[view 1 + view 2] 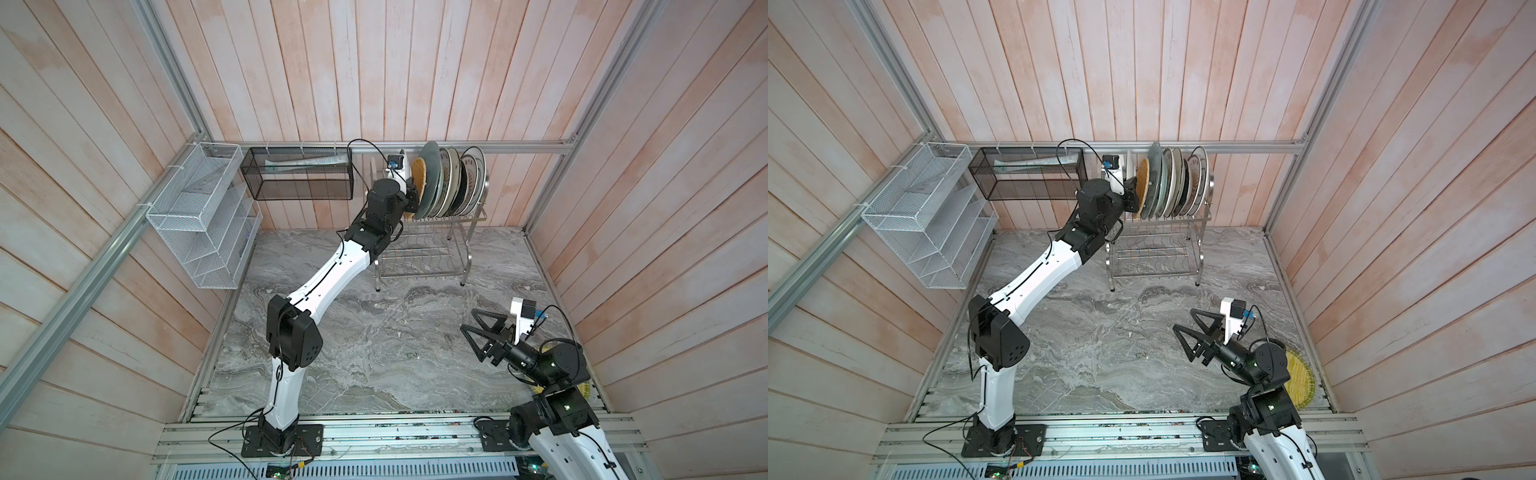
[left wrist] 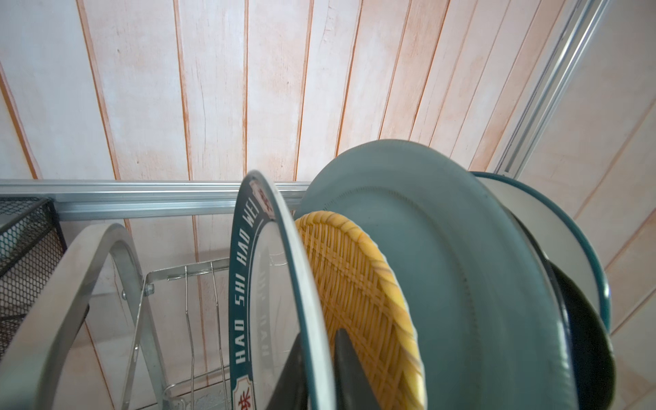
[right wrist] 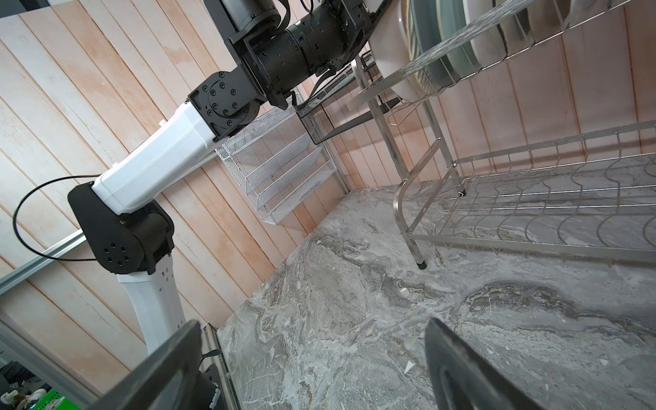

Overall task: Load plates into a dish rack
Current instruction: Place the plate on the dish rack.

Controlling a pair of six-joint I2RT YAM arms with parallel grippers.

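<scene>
Plates [image 1: 451,183] stand on edge in the top tier of the dish rack [image 1: 419,274] by the back wall. L gripper [image 2: 319,342] is at the row's end, fingers [image 2: 349,369] either side of the teal-rimmed plate [image 2: 245,284] next to the woven yellow plate [image 2: 362,291]; you can't tell if it's pinched or loose. R gripper [image 1: 468,320]: jaws wide apart, empty, above the marble table [image 1: 374,332]. A second woven plate [image 1: 1300,382] lies flat under your R arm.
</scene>
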